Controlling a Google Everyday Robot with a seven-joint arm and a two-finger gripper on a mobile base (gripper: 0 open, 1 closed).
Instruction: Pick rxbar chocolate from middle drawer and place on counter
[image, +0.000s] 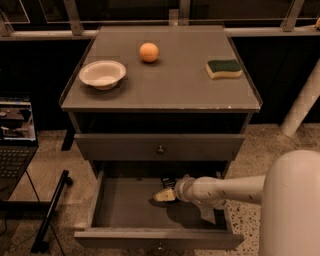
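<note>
The middle drawer (125, 206) is pulled open below the counter (165, 92). The rxbar chocolate (167, 182) is a small black bar lying near the back of the drawer floor, partly hidden by my arm. My gripper (162, 195) reaches into the drawer from the right. Its pale tip is low over the drawer floor, just in front of the bar and very close to it. I cannot tell whether it touches the bar.
On the counter stand a white bowl (102, 74), an orange ball (149, 52) and a green-and-yellow sponge (224, 68). The upper drawer front (160, 147) is closed. An open laptop (15, 135) sits at the left, a white pole (302, 102) at the right.
</note>
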